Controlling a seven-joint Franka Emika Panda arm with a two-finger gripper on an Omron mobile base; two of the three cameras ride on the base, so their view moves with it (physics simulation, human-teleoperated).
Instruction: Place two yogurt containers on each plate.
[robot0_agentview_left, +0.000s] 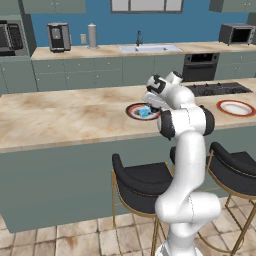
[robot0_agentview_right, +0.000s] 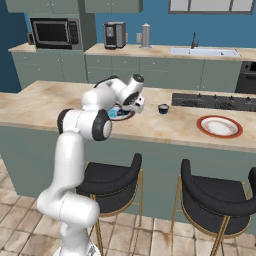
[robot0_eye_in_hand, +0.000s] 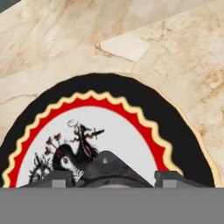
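Counter (robot0_agentview_left: 60, 120) holds dark-edged plate (robot0_eye_in_hand: 183, 144), navy yogurt cup (robot0_eye_in_hand: 107, 168) (right of plate).

Both base views look forward and down from behind the arm, one from its left, one from its right, sharing the table (robot0_agentview_left: 60, 120) and dark-edged plate (robot0_agentview_left: 134, 111). The hand view sits very close above that plate (robot0_eye_in_hand: 183, 135).

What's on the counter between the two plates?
In the right base view, one dark yogurt cup stands on the counter between the dark-edged plate and the white, red-rimmed plate; otherwise that stretch looks bare.
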